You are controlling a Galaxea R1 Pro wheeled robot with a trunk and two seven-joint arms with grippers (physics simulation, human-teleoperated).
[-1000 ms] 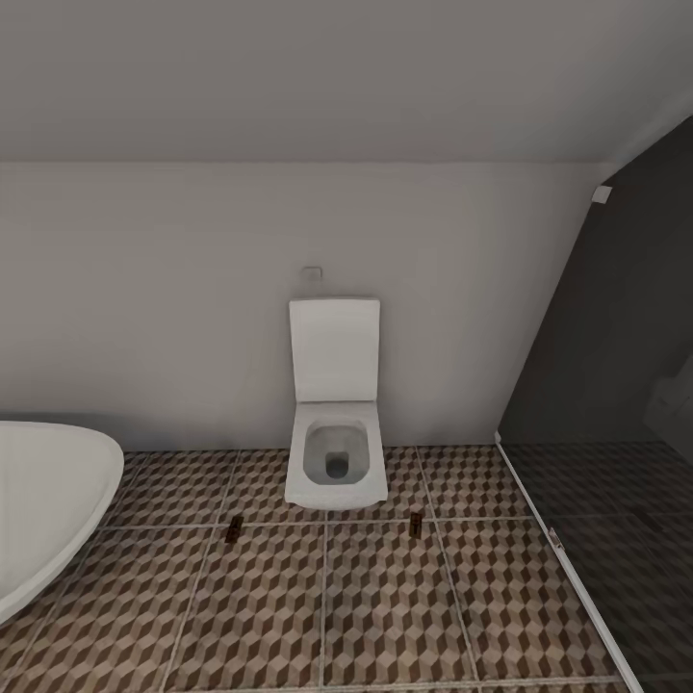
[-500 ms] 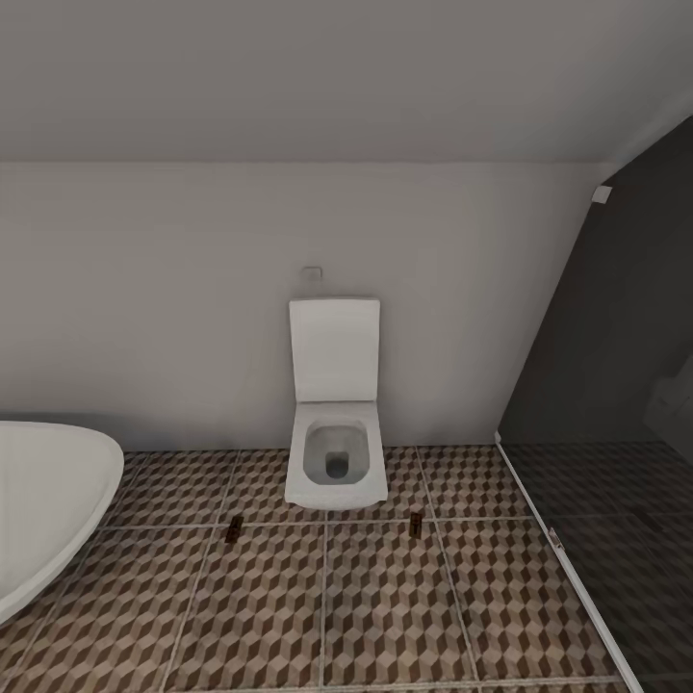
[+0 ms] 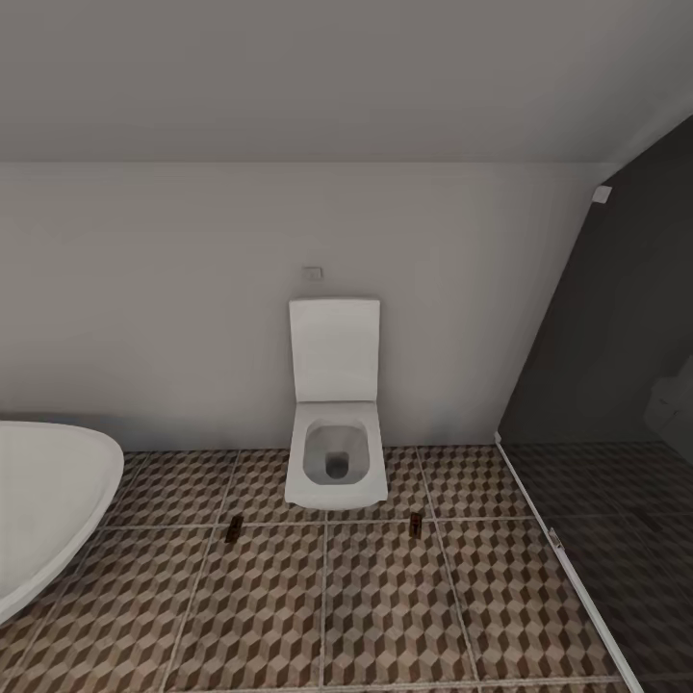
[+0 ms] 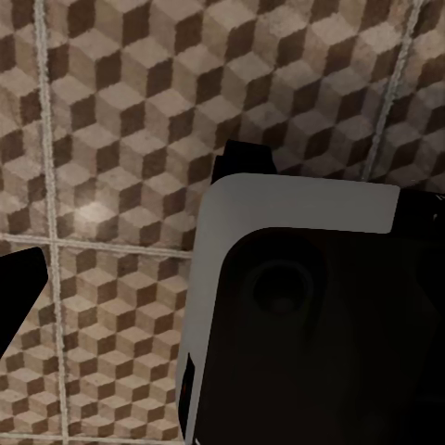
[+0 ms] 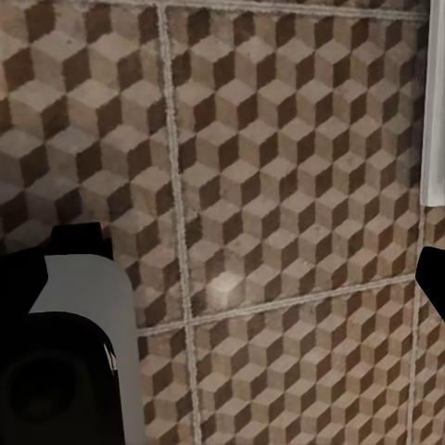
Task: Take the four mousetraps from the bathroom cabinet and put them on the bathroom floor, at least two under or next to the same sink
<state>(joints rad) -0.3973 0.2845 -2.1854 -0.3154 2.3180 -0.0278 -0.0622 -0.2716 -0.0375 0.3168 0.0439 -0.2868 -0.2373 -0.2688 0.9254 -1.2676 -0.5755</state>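
Mousetraps: two lay on the bathroom floor (image 3: 385,597) in the head view, the left mousetrap (image 3: 234,527) and the right mousetrap (image 3: 416,524), one off each front corner of the toilet (image 3: 336,452), well apart.
Surroundings: bathtub (image 3: 43,500) at near left, dark shower area (image 3: 616,539) at right.
Handling: judged light, stiff, thin wood – best pinched across the long edges, clear of the metal parts.
Left pincer: dark fingers far apart in its wrist view, open and empty.
Right pincer (image 5: 250,278): dark fingers far apart over bare tiles, open and empty.
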